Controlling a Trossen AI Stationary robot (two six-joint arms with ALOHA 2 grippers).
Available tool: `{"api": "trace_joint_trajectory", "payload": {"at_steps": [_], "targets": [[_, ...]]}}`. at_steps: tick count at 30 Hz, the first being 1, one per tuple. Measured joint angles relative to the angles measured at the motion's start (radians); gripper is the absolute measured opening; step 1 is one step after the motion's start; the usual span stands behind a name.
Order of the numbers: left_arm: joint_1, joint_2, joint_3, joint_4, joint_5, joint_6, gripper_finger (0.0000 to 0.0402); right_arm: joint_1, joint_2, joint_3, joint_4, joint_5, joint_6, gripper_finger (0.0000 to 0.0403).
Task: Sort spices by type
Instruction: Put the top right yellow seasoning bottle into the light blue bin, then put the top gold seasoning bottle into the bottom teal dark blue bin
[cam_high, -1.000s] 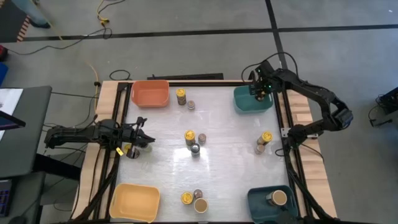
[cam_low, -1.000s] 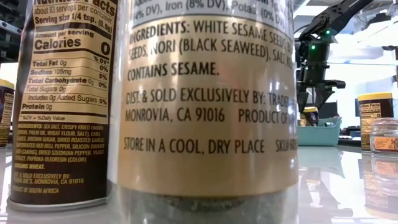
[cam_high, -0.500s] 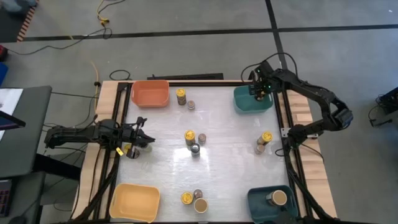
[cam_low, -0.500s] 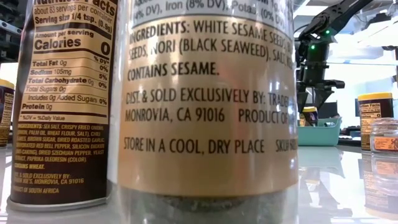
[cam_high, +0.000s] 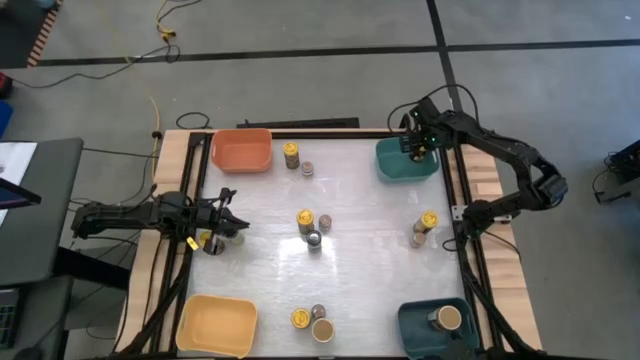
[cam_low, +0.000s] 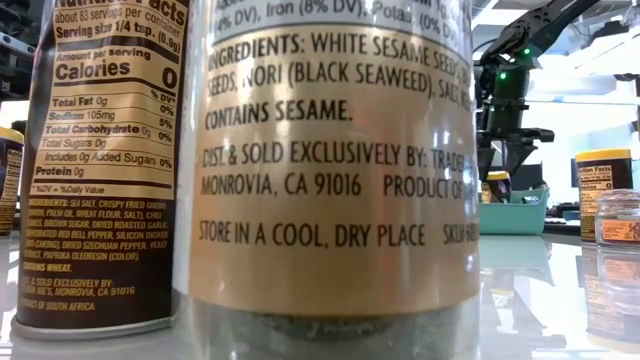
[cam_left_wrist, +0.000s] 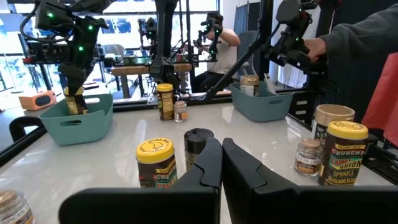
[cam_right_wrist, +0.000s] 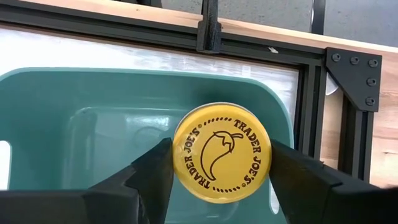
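Note:
My right gripper (cam_high: 417, 148) hangs over the far-right teal bin (cam_right_wrist: 74, 99), shut on a yellow-lidded jar (cam_right_wrist: 221, 152). The low view shows the same gripper (cam_low: 505, 140) above that jar (cam_low: 498, 186), as does the left wrist view (cam_left_wrist: 73, 102). My left gripper (cam_left_wrist: 221, 149) is shut on nothing and waits level at the table's left edge (cam_high: 238, 224), beside jars (cam_high: 210, 240). Other jars stand on their bases in small groups: mid-table (cam_high: 310, 225), far (cam_high: 291, 154), right (cam_high: 424, 228) and near (cam_high: 312, 324). A tan-lidded jar (cam_high: 449, 318) stands in the near-right bin. My right gripper pinches the yellow-lidded jar between its two fingers (cam_right_wrist: 155, 171), which sit on opposite sides of the lid's rim (cam_right_wrist: 180, 134). It comes from above, pointing down. The jar is upright inside the teal bin; the bin wall hides whether its base rests on the floor.
An orange bin (cam_high: 242, 150) sits at the far left, a yellow bin (cam_high: 216, 325) near left, a dark teal bin (cam_high: 420, 322) near right. Two jars (cam_low: 330, 170) stand right before the low camera. A person's sleeve (cam_left_wrist: 360, 37) shows beyond the table's right side.

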Motion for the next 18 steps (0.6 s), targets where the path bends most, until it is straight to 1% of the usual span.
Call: {"api": "trace_joint_trajectory", "payload": {"at_steps": [10,14,18], "targets": [[0.0,0.0,0.0,0.0,0.0,0.0,0.0,0.0,0.0,0.001,0.0,0.0,0.0,0.0325],[0.0,0.0,0.0,0.0,0.0,0.0,0.0,0.0,-0.001,0.001,-0.001,0.0,0.0,0.0338],[0.0,0.0,0.0,0.0,0.0,0.0,0.0,0.003,-0.025,0.001,-0.002,0.0,0.0,0.0342]]}}
